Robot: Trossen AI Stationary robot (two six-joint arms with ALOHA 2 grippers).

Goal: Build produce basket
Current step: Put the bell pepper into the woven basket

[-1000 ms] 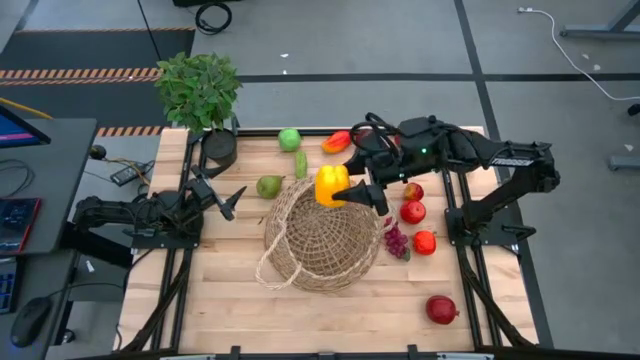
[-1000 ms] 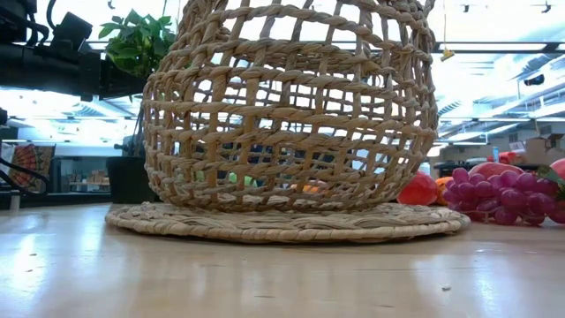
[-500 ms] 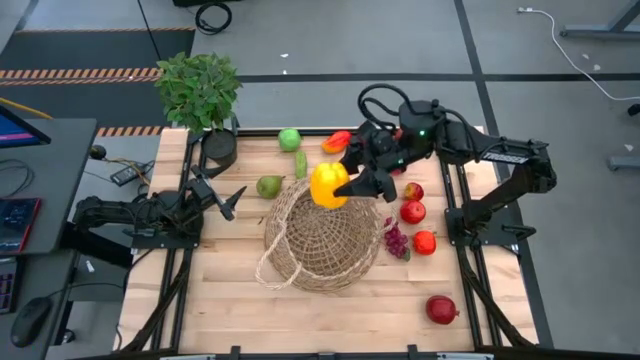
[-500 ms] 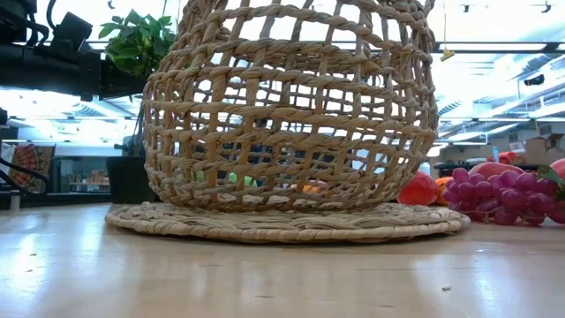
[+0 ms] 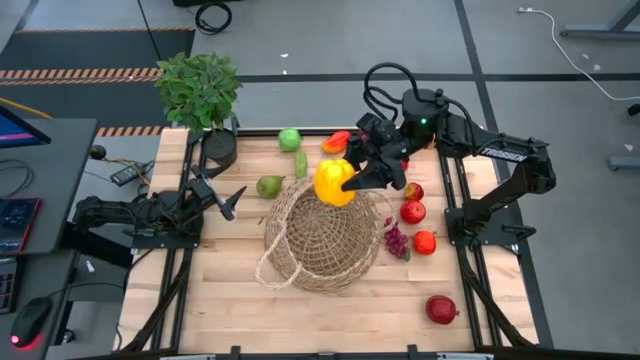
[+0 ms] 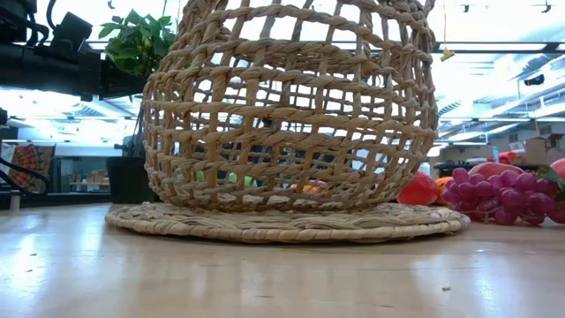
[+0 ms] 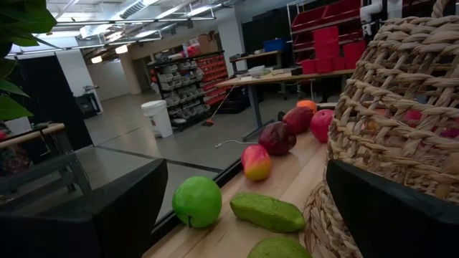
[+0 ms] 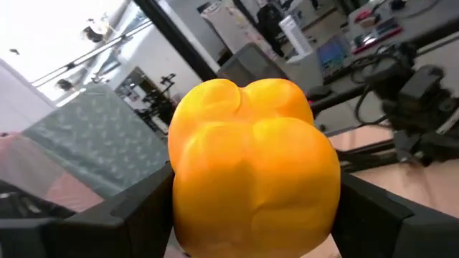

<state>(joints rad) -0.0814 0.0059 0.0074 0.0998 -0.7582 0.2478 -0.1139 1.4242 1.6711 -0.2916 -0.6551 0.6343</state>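
we are holding a yellow bell pepper point(image 5: 333, 183) in our right end effector point(image 5: 352, 184), the two fingers closed against its sides, as the right wrist view shows with the pepper point(image 8: 252, 175) filling the space between the dark fingers point(image 8: 129, 215). the pepper is hanging above the far rim of the basket point(image 5: 320, 240), which is sitting near the middle of the bench point(image 5: 200, 300) with its loop handle lying toward the near left. in the low view the basket point(image 6: 291, 115) is filling most of the picture and resting on its woven base.

the rest of the produce is lying on the bench around the basket. on the far side we are seeing a green apple point(image 5: 289, 139), a small green vegetable point(image 5: 301, 164), a green pear point(image 5: 268, 186) and a red and orange piece point(image 5: 337, 141). to the right of the basket are red fruits point(image 5: 412, 211), with a purple grape bunch point(image 5: 397, 241) touching or just beside the basket's right wall. a darker red fruit point(image 5: 441, 309) is lying apart at the near right.

our left end effector point(image 5: 232, 200) is waiting at the left of the bench, fingers parted and holding nothing, near the pear. a potted plant point(image 5: 200, 92) is standing at the far left corner.
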